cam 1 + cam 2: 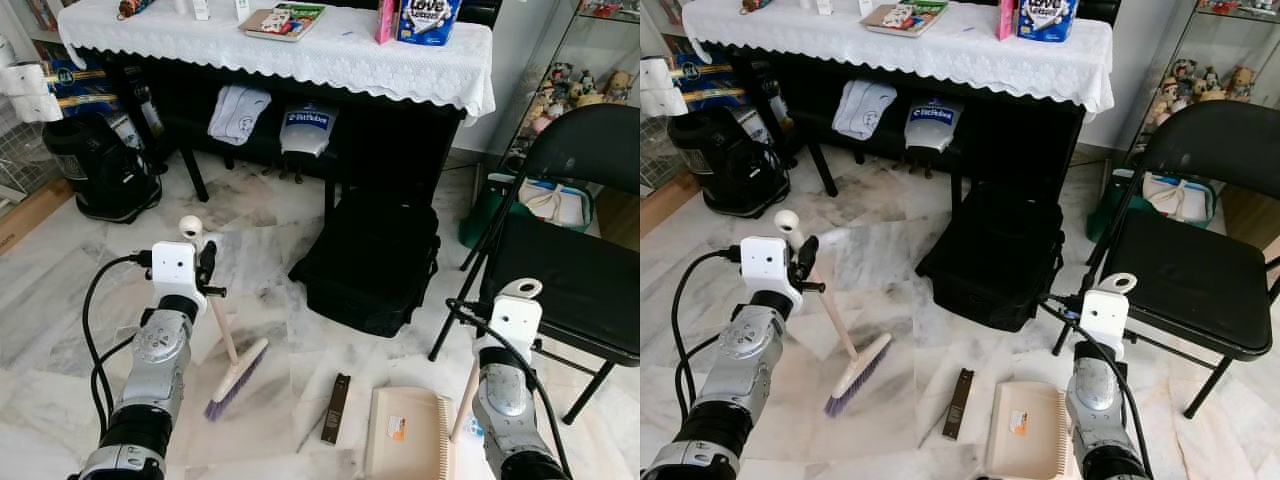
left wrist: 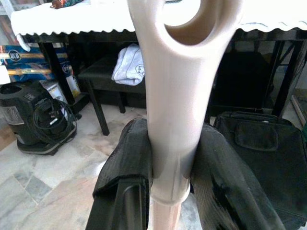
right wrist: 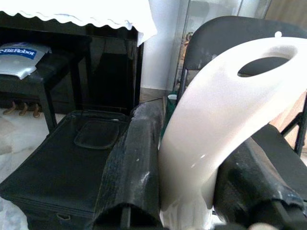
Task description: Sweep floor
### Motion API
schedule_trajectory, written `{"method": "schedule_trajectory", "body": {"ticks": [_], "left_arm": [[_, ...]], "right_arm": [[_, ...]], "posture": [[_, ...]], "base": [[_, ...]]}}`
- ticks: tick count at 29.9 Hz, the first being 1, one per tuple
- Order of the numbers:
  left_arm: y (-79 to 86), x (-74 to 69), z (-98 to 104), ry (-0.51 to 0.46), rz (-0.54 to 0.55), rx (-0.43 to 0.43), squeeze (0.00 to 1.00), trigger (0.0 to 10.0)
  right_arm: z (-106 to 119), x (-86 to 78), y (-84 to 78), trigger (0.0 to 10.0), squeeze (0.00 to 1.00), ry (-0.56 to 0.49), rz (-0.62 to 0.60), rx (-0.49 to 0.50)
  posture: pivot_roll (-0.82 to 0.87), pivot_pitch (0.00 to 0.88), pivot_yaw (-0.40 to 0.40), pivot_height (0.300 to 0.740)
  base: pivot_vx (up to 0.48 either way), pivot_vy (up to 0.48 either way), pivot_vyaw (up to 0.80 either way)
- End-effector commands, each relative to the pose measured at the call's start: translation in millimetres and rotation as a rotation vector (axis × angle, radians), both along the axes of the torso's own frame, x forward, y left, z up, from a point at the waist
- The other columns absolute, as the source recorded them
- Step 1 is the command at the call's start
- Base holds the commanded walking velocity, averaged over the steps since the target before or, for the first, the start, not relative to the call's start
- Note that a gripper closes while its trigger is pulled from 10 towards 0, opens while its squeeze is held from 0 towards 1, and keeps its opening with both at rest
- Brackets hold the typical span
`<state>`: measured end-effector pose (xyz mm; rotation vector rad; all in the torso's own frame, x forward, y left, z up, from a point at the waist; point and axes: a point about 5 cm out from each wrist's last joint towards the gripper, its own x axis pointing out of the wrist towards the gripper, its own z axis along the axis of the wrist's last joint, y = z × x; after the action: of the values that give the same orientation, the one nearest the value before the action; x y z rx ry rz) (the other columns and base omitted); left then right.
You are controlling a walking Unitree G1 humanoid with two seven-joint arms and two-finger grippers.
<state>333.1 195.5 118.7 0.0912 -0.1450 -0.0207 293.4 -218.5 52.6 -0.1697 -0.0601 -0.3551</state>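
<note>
A small hand broom [image 1: 235,375] with purple bristles rests its head on the marble floor, its cream handle [image 2: 180,110] slanting up to my left gripper [image 1: 205,270], which is shut on it near the looped end. My right gripper [image 1: 1095,330] is shut on the cream handle [image 3: 211,129] of a beige dustpan [image 1: 405,435] that lies flat on the floor at the front. A dark flat strip [image 1: 336,408] lies on the floor between the broom head and the dustpan.
A black bag [image 1: 370,260] sits on the floor ahead, before a dark table [image 1: 300,50] with a white lace cloth. A black folding chair [image 1: 570,260] stands at the right, close to my right arm. A black appliance [image 1: 100,165] with cables stands at the left.
</note>
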Motion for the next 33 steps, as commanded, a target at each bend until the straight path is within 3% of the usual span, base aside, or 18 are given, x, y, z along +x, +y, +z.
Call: {"method": "schedule_trajectory", "body": {"ticks": [1, 16, 33], "left_arm": [[3.3, 1.4, 10, -0.034, -0.003, 0.017, 0.0, 10.0], [5.6, -0.8, 12, -0.026, -0.007, 0.01, 0.0, 10.0], [4.6, -1.6, 15, -0.038, -0.009, 0.0, 0.0, 10.0]], "right_arm": [[-2, -1.3, -0.1, 10.0, 0.0, 0.007, -0.026, -0.022], [-16, -9.8, 0.1, 10.0, 0.0, 0.065, -0.089, -0.034], [22, 9.6, -10.6, 10.0, 0.0, -0.112, -0.141, -0.066]], "posture": [[0.07, 0.105, 0.034, 0.74], [0.09, 0.115, 0.036, 0.74], [0.09, 0.117, 0.034, 0.74]], "base": [[0.0, 0.0, 0.0], [0.0, 0.0, 0.0], [0.0, 0.0, 0.0]]}}
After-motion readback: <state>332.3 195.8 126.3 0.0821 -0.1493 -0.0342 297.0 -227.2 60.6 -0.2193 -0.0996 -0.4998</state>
